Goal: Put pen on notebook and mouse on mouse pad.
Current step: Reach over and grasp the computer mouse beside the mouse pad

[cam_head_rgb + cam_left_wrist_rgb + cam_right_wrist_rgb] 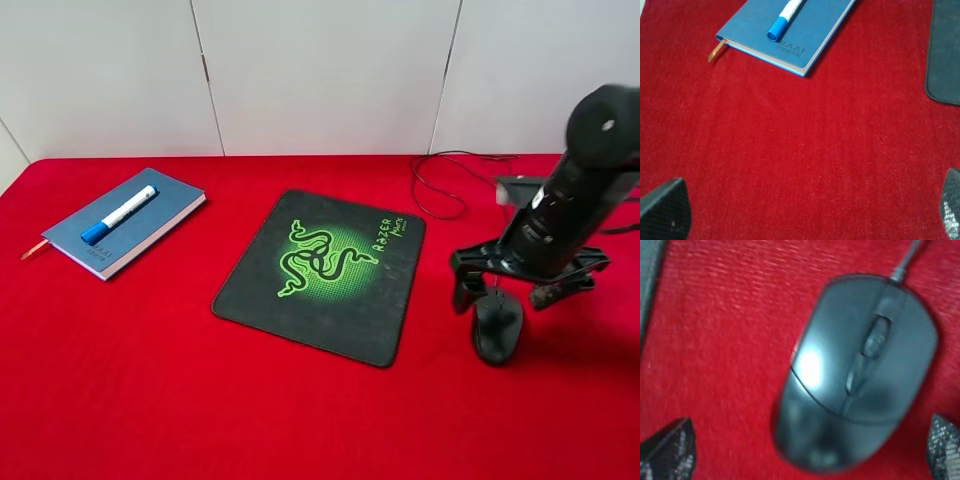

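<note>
Pen [118, 214] lies flat on the notebook [165, 208], at the far left of the tabletop [150, 390]. It sits diag. across the slate-blue cover, w/ the blue cap end pointing near-left & the white end far-right. An orange ribbon [35, 248] sticks out of the notebook's left corner onto the red cloth. Small dark print shows on the cover just by the cap.

Mouse pad [322, 276] sits mid-tabletop, black, w/ the green snake logo & green lettering face up. Mouse [497, 325] is off the pad. It rests on the red cloth just right of the pad's near-right corner, w/ a strip of red btwn them. Scroll wheel faces up. Its cable [440, 185] leaves the far end & loops at the far right of the tabletop.

Right tool [505, 295] hangs over the mouse, jaws spread wide, one finger [670, 452] to each side of the body. The right wrist cam is blurred but shows red cloth btwn each tip & the mouse's sides, so no pinch. Whether the tips touch the cloth can't be told.

Left tool [807, 207] is also spread wide, over bare red cloth near the notebook. Its own cam takes in the notebook's near corner w/ the pen's cap end, the ribbon & one edge of the mouse pad.
</note>
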Controlling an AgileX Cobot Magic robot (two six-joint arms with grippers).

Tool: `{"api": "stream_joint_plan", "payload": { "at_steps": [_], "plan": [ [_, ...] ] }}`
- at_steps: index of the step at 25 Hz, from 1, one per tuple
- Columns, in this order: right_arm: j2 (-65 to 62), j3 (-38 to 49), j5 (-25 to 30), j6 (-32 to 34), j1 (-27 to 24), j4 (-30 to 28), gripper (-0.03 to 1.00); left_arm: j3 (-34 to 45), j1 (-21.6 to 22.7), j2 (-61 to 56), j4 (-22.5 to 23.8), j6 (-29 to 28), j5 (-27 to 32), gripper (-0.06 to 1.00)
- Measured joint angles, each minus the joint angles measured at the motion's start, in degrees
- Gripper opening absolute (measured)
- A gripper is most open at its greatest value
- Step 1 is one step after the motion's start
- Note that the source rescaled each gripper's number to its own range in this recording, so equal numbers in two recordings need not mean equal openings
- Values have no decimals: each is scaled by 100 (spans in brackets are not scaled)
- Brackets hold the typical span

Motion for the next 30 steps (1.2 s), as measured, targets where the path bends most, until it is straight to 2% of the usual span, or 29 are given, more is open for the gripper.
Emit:
{"api": "stream_joint_plan", "payload": {
  "at_steps": [14, 26, 27, 28, 29, 30],
  "plan": [
    [656, -1, -400, 159, 13, -191, 100, 0, 0, 0, -1, 0, 0, 100],
    [656, -1, -390, 159, 13, -556, 100, 0, 0, 0, -1, 0, 0, 100],
    [656, -1, -390, 159, 13, -563, 95, 0, 0, 0, -1, 0, 0, 100],
    [656, -1, -390, 159, 13, -563, 82, 0, 0, 0, -1, 0, 0, 100],
    [656, -1, -390, 159, 13, -563, 68, 0, 0, 0, -1, 0, 0, 100],
    [656, -1, -390, 159, 13, -563, 48, 0, 0, 0, -1, 0, 0, 100]
  ]
}}
